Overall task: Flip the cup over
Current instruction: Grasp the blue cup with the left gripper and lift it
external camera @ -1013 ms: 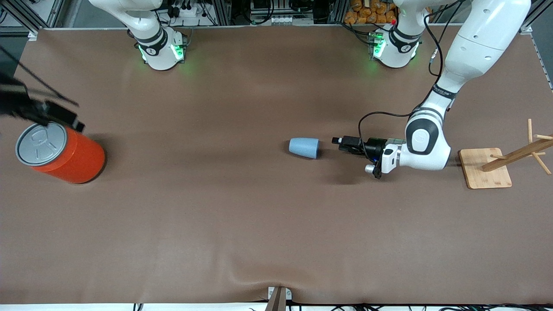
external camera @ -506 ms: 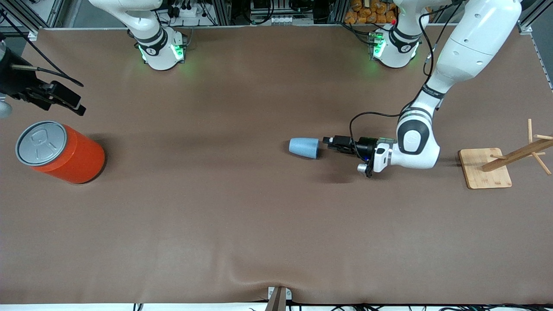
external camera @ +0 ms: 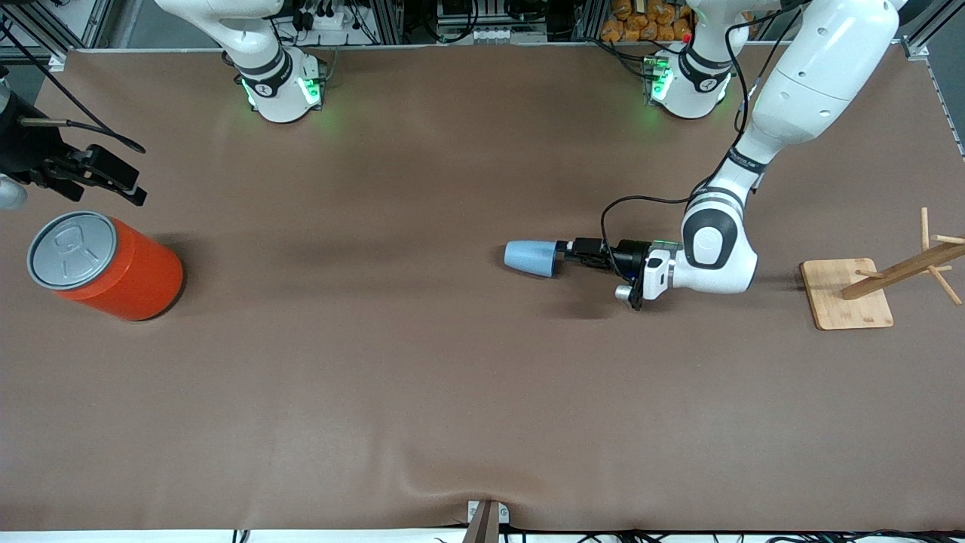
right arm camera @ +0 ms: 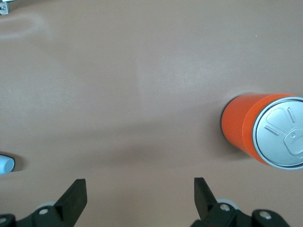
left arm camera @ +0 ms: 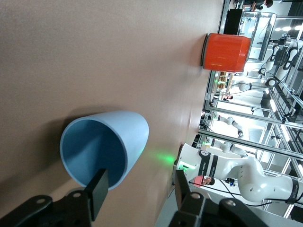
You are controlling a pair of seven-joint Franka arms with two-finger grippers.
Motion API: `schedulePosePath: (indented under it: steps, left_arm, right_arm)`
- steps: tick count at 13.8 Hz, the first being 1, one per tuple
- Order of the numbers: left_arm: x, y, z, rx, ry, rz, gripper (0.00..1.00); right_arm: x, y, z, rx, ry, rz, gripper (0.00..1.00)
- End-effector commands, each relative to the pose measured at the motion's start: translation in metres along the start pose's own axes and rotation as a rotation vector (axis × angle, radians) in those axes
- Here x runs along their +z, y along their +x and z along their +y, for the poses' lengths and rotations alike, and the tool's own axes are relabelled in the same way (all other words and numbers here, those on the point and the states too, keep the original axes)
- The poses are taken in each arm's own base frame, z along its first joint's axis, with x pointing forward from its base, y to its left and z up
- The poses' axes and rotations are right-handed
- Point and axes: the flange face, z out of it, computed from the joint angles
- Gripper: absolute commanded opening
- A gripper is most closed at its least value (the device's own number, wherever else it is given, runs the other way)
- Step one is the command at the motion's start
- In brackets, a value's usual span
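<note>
The light-blue cup (external camera: 530,258) lies on its side mid-table, its open mouth facing my left gripper (external camera: 564,252). In the left wrist view the cup (left arm camera: 106,142) shows its darker blue inside. My left gripper (left arm camera: 140,191) is open at the mouth. One finger (left arm camera: 99,191) is in front of the opening and the other finger (left arm camera: 182,189) is outside the wall, so the rim sits between them without being clamped. My right gripper (external camera: 121,185) is open and empty (right arm camera: 139,189) over the table beside the orange can. The cup's edge also shows in the right wrist view (right arm camera: 5,164).
A large orange can (external camera: 105,265) with a grey lid stands at the right arm's end of the table, also in the left wrist view (left arm camera: 226,52) and the right wrist view (right arm camera: 258,130). A wooden rack on a square base (external camera: 844,294) stands at the left arm's end.
My left gripper has moved toward the cup and now reaches its mouth. My right gripper has moved only a little, high over the table beside the orange can.
</note>
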Motion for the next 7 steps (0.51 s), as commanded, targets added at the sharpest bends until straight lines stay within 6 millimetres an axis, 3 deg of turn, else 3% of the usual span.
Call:
schedulePosePath:
  steps: [1,2,7]
  left_arm:
    - [0.006,0.002,-0.007,0.012,-0.007,0.019,0.62]
    - [0.008,0.002,-0.011,0.004,-0.012,0.018,0.57]
    - [0.023,0.003,-0.007,-0.01,-0.035,0.025,0.54]
  right_arm:
    - [-0.004,0.002,-0.001,-0.016,-0.015,0.008,1.0]
    - [-0.003,0.002,-0.001,-0.019,-0.017,0.008,1.0]
    - [-0.004,0.003,0.0,-0.021,-0.017,0.008,1.0]
